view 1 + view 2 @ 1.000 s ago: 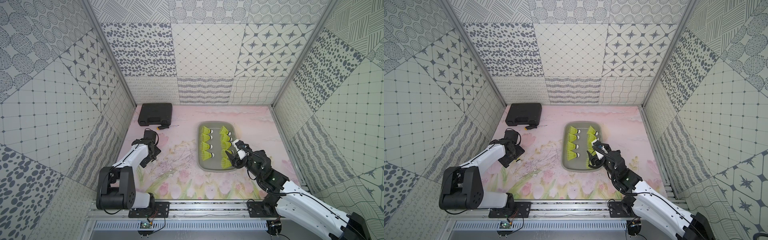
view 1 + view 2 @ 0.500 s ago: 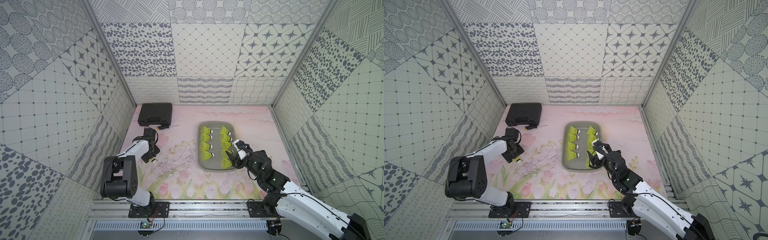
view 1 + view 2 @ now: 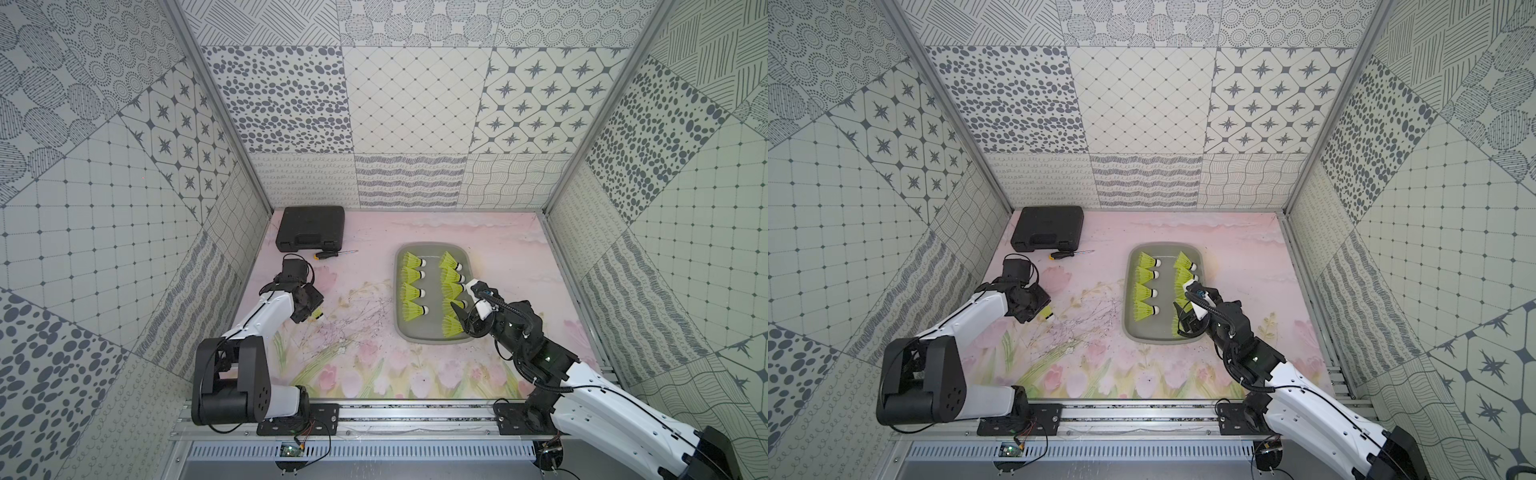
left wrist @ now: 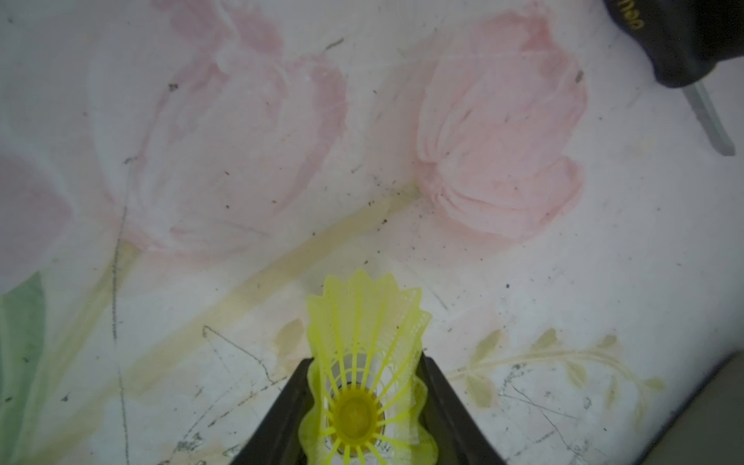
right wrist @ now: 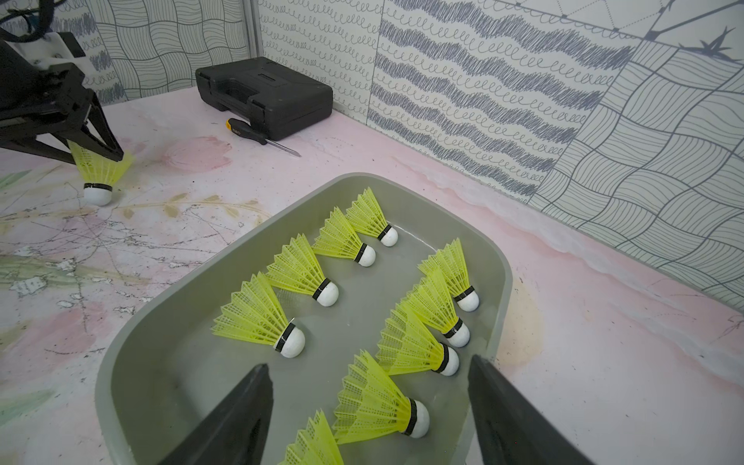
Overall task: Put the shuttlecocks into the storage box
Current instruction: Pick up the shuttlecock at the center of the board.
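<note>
Evidently the final pick was in hand. I counted nine shuttlecocks (image 5: 300, 273) lying in two rows inside the box (image 5: 169, 374), corks all pointing to the right arm's side. One stray shuttlecock (image 5: 101, 171) stood outside, cork down on the mat (image 3: 357, 365), well apart from the box on the left arm's side. The left gripper (image 4: 364, 362) had its jaws pressed against both sides of the stray's skirt. I judged it gripped but not yet lifted, since the cork appeared to rest on the mat in the right wrist view. The right gripper (image 5: 368, 366) hung over the near end of the box, jaws wide apart, holding nothing.

Next move, in my judgement: lift the stray clear, carry it across and lay it in the shorter row, where bare floor showed at the near end. The mesh skirt would likely crush under a hard squeeze. The right arm sat close to that spot and ought to give way.

Surface: pink tulip-print mat, scuffed and speckled with dirt. A black case (image 3: 311, 227) and a screwdriver (image 3: 332, 254) lay near the far left corner, off the route. Patterned grey-and-white panels (image 3: 407, 104) enclosed three sides.
</note>
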